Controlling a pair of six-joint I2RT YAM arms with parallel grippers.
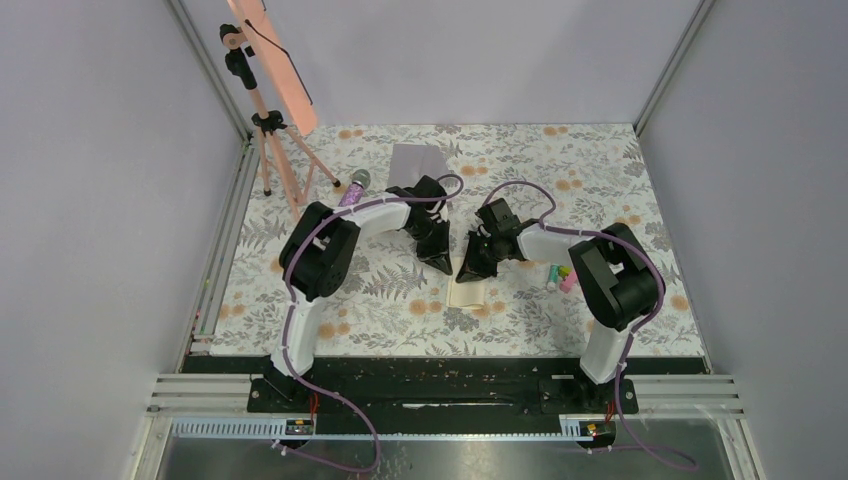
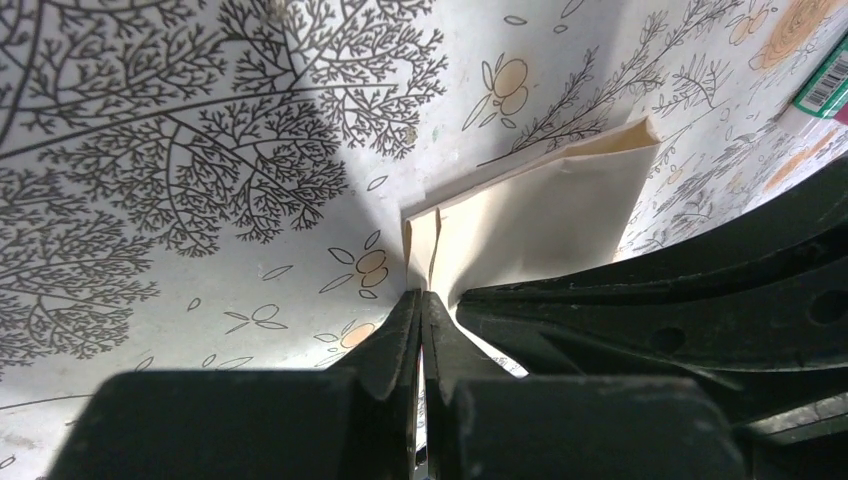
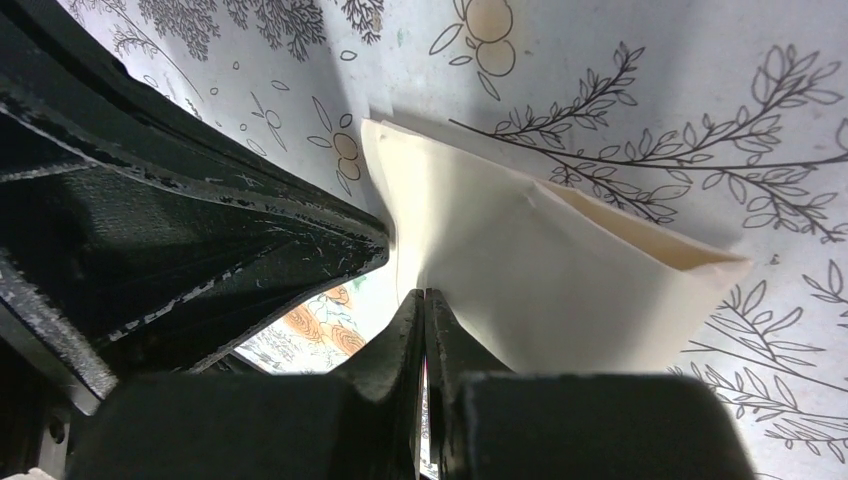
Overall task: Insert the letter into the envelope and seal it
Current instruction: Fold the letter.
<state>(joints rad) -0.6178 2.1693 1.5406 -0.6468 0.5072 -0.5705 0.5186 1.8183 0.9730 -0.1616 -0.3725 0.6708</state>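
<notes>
Clamping the letter (image 3: 540, 270), left gripper (image 2: 422, 300) and right gripper (image 3: 425, 296) are seen shut; the envelope (image 1: 418, 160) lies beyond it, nearer the left.

Right gripper (image 3: 424, 300) jaws pressed together, pinching the far part of the cream letter (image 3: 560, 270). Letter is folded and bowed up off the floral table cover (image 3: 700, 90). Left gripper (image 3: 378, 246) comes in from the left, tip at the letter's edge.

Cream rectangular paper letter (image 1: 470, 294): one
Grey-lilac flat paper envelope (image 1: 418, 160): one
Black two-finger tools: two, left tool (image 1: 440, 260), right tool (image 1: 468, 270)
Orange tripod stand (image 1: 268, 130): one
Small bright-coloured tubes (image 1: 560, 275): number unclear
Floral-patterned tabletop (image 1: 600, 180): one
</notes>
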